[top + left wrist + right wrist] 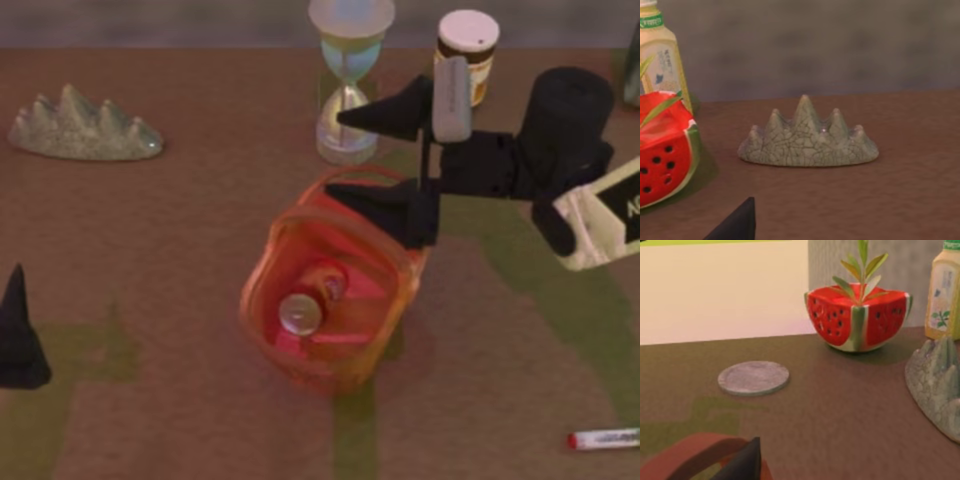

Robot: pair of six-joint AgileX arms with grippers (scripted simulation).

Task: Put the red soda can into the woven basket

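Already the red soda can (pixel 305 303) lies inside the woven basket (pixel 262 300); the right gripper (pixel 372 155), fingers spread and empty, hovers above its rim; likely light, rigid, slippery; grip mid-body.

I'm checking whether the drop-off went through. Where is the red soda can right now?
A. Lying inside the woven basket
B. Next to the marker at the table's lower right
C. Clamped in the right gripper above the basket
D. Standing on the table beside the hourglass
A. In the top view the red soda can lies inside the woven basket, while the right gripper is open above the basket's far rim and holds nothing.
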